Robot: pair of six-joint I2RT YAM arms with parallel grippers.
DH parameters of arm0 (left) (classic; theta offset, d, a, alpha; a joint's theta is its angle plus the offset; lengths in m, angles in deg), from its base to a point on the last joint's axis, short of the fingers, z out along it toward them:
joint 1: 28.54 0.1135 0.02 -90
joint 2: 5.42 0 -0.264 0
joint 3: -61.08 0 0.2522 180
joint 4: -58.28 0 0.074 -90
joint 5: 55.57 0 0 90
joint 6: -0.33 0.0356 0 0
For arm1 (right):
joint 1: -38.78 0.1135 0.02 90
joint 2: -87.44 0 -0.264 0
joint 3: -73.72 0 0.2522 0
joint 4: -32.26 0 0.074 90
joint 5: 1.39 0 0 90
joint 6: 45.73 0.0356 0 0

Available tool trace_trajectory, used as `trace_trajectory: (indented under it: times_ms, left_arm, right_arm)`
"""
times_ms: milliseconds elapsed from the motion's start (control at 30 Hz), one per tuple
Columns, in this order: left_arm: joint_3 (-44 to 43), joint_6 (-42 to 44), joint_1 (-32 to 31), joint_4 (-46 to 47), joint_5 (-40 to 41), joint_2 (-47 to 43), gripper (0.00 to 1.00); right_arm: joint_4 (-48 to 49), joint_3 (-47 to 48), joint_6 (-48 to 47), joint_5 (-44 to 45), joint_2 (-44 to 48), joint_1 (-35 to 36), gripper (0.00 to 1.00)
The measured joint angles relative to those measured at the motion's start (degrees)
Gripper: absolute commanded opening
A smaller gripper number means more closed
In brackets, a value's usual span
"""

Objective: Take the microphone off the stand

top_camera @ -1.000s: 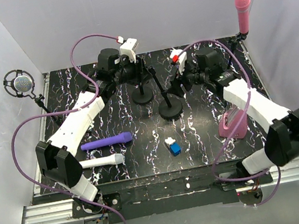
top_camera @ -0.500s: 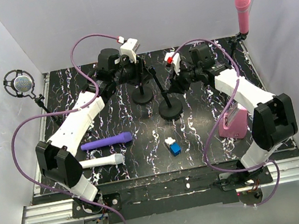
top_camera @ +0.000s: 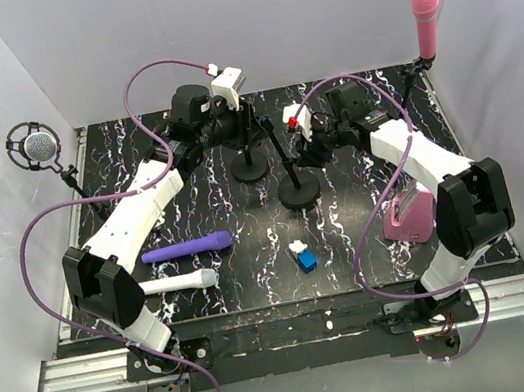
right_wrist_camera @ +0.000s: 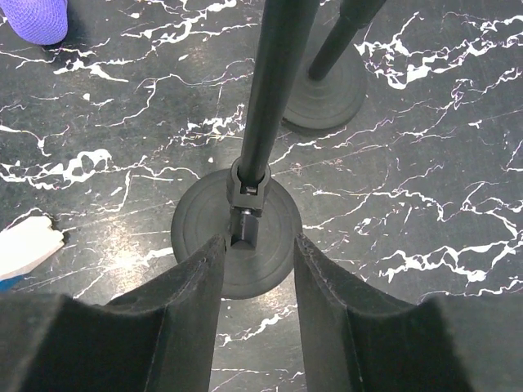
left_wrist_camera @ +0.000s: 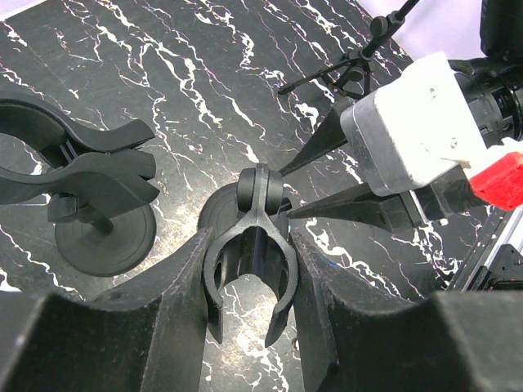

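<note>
Pink mic [top_camera: 426, 17] stands upright on a thin holder at the far right corner, well apart from both grippers. You also have a gray mic [top_camera: 36, 146] in a ring mount by the left wall, likewise far from any finger. Two more lie flat on the table [top_camera: 371, 238] near the left arm. These are a purple mic [top_camera: 188, 248] and, nearer to you, a white mic [top_camera: 178, 283]. Neither is touched.

Your left gripper [left_wrist_camera: 252, 261] sits at the middle rear of the table. Its fingers [left_wrist_camera: 184, 286] are closed in on an empty clip [left_wrist_camera: 260, 196]. The clip's U-shaped jaws lie between them and press against both inner faces. No mic sits in that clip. To its left in the wrist view, a second clip [left_wrist_camera: 78, 163] stands over its own round base, also empty.

Your right gripper [right_wrist_camera: 260, 245] is about midway up the pole [right_wrist_camera: 274, 90] of the nearer stand, well above its base [right_wrist_camera: 196, 224]. Its fingers [right_wrist_camera: 192, 286] stand apart with the pole's joint between them. The left finger is just beside the joint. Bare base shows between the joint and the right finger, so you see no clamp there. The other stand's base [right_wrist_camera: 327, 98] is behind it. The purple mic's head shows only at the top left corner of that view.
</note>
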Motion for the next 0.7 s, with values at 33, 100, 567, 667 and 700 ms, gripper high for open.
trace_trajectory:
  times_ms: [33, 100, 567, 667, 700]
  left_arm:
    - [0.00, -0.02, 0.00, 0.00, 0.00, 0.00, 0.00]
    - [0.00, 0.00, 0.00, -0.02, -0.02, 0.00, 0.00]
    - [0.00, 0.61, 0.07, -0.37, -0.31, 0.00, 0.00]
    - [0.00, 0.63, 0.11, -0.37, -0.33, 0.00, 0.00]
    - [0.00, 0.63, 0.11, -0.39, -0.33, 0.00, 0.00]
  right_arm:
    - [0.00, 0.00, -0.52, 0.22, 0.00, 0.17, 0.44]
    - [0.07, 0.00, -1.18, 0.50, 0.00, 0.46, 0.43]
    - [0.20, 0.15, -13.29, 6.10, 0.15, 5.35, 0.31]
    - [0.70, -0.66, -15.17, 8.15, 0.68, 6.19, 0.32]
    - [1.11, -1.07, -15.69, 8.85, 0.87, 6.45, 0.32]
